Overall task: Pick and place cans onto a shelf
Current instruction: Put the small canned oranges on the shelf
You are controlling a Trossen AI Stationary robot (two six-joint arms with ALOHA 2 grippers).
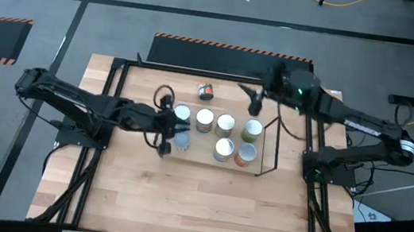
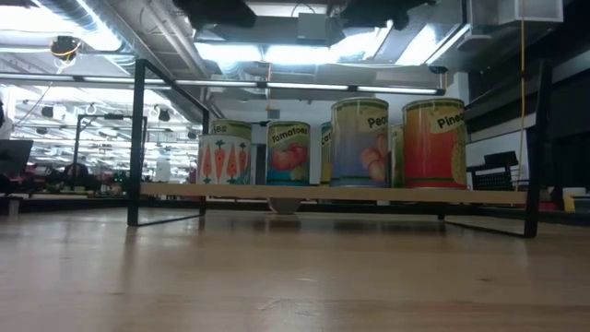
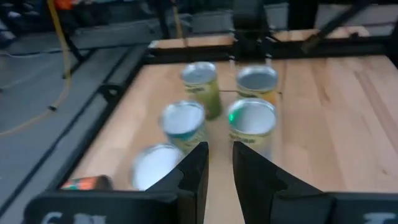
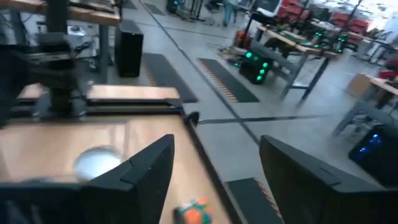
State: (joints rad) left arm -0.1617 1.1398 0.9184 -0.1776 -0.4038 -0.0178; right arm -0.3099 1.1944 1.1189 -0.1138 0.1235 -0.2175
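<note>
cans on shelf: seven upright cans (image 1: pixel 213 133) stand in two rows on the shelf (image 1: pixel 270 150) near the middle of the table, four in the row toward the far edge and three in the nearer row; they sit close together, likely packed to leave room for more
labels: in the low view the near row read as a carrot can, a peach can (image 2: pixel 359 143) and a red-and-orange can (image 2: pixel 434 144), with a tomato can (image 2: pixel 289 153) behind
stray can: one can (image 1: pixel 206 92) lies on its side on the bare table (image 1: pixel 180 201) between the shelf and the far edge, apart from the rest; judged not yet placed
seventh can: a blue-sided can (image 1: pixel 181 140) shows at the shelf's left end, just beside the left gripper; it rests on the shelf board too
shelf: thin black wire frame carrying a light board, its upright wire end standing at the right side
left gripper (image 1: pixel 166 131): at the shelf's left end, fingers drawn near together with a narrow gap, nothing between them in the left wrist view; it faces along the rows, probably clear of the cans
right gripper (image 1: pixel 256 104): above the table just beyond the shelf's far right corner, fingers spread wide and empty
next move: the right gripper looks best placed to take the fallen can, which shows just ahead of its fingers in the right wrist view; a tin on its side could roll
</note>
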